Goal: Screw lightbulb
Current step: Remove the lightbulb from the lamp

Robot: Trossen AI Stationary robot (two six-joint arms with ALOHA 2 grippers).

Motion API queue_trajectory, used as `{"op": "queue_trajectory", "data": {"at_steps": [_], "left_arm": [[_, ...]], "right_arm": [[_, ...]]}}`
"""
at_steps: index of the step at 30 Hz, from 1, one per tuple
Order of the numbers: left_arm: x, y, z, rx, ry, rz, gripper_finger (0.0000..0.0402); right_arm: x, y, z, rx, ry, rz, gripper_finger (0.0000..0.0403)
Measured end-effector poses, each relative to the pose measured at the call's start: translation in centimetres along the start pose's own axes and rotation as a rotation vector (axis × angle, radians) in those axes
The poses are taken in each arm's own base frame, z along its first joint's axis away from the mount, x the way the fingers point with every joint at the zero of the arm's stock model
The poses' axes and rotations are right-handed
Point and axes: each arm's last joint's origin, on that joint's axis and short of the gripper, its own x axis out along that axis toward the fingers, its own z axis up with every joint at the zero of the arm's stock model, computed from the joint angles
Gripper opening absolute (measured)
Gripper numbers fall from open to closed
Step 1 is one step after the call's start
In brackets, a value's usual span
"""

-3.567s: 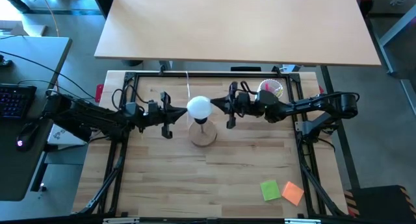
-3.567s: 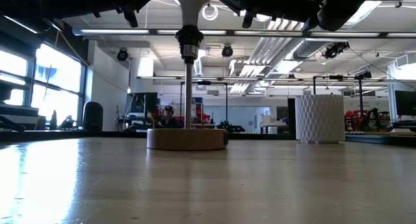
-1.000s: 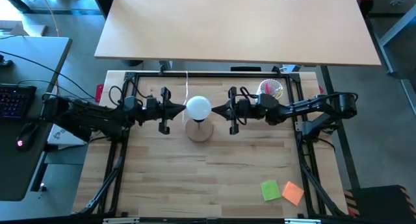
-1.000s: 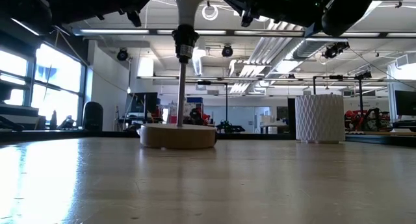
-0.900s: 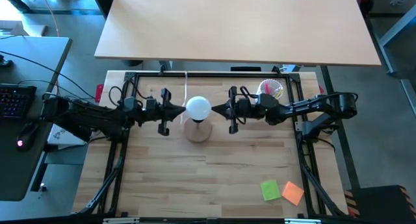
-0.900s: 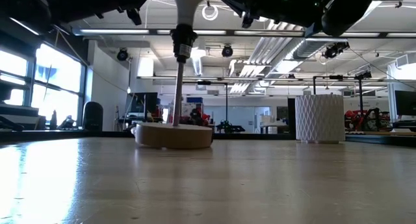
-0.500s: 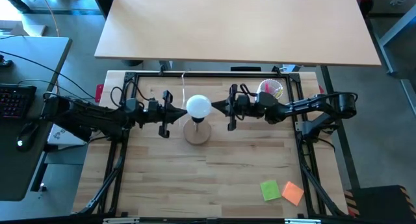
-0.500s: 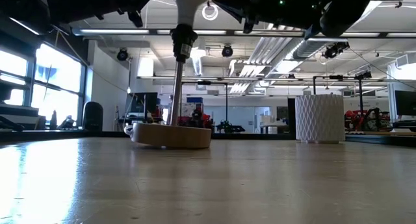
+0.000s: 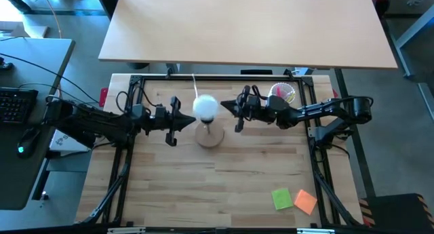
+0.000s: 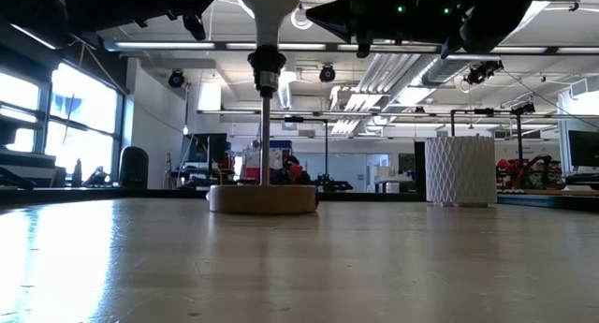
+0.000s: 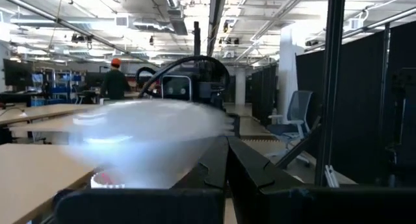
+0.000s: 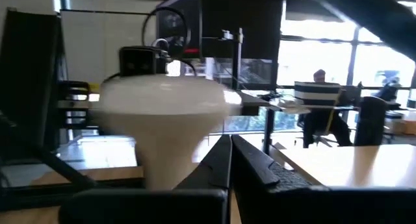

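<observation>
The lightbulb sits atop the lamp base between my clenched, empty left fingers and right fingers – a sideways nudge could tip the light lamp or cross-thread it on the tabletop.

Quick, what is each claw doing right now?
Left gripper: shut, holding nothing, beside the lightbulb.
Right gripper: shut, holding nothing, at the bulb's other side.
</observation>
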Motion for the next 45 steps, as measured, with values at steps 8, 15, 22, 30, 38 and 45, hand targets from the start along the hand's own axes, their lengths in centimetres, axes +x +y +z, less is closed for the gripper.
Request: {"op": "queue_trajectory", "data": {"at_steps": [8,15,22,30,38,45], "left_arm": [[0.0,-0.3,-0.3,0.003,0.034,0.055,0.0],[-0.8,0.2,-0.1,0.041,0.107,0.191,0.0],[-1.5,2.2,1.0,0.109,0.079,0.32,0.0],[-1.5,3.5,1.3,0.053,0.029,0.211,0.0],[-1.4,2.6,1.6,0.043,-0.003,0.132,0.0],[-1.3,2.4,1.5,0.036,0.0,0.126,0.0]], "right_arm": [[-0.2,0.1,0.4,-0.031,0.01,-0.025,0.0],[-1.0,1.4,2.1,-0.103,0.002,0.06,0.0],[-1.0,2.1,2.4,-0.096,-0.065,0.254,0.0],[0.9,1.9,1.9,-0.096,-0.059,0.245,0.0],[1.5,0.7,1.2,-0.035,-0.031,0.196,0.0],[1.5,0.5,1.1,-0.034,-0.026,0.153,0.0]]}}
